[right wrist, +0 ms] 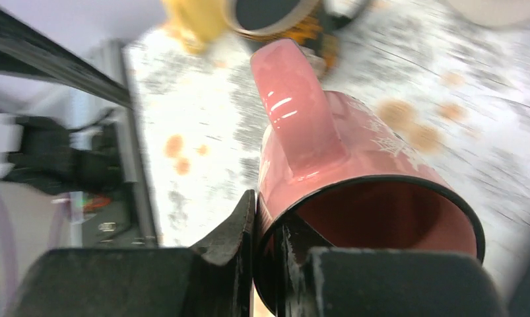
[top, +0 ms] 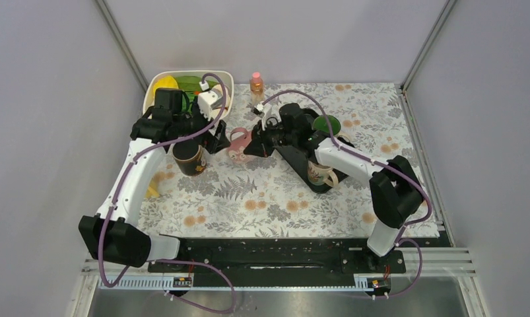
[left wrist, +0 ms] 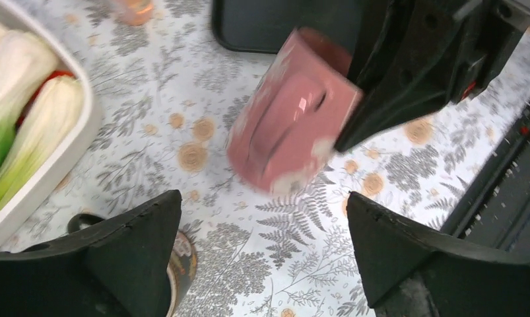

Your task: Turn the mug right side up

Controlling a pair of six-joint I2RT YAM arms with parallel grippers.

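Our right gripper clamps the pink mug by its rim; our left gripper hangs beside it, fingers spread apart.

The mug is pink with black rim, the cloth white with grey ferns and orange blooms, the tray black.

Found pink mug gripped at its rim by right gripper; one finger outside the wall, the other inside the mouth; handle turned up toward the lens; dark-edged rim and reddish interior nearest; behind, blurred: floral tablecloth, dark mug with orange markings, yellow item, not identifiable.
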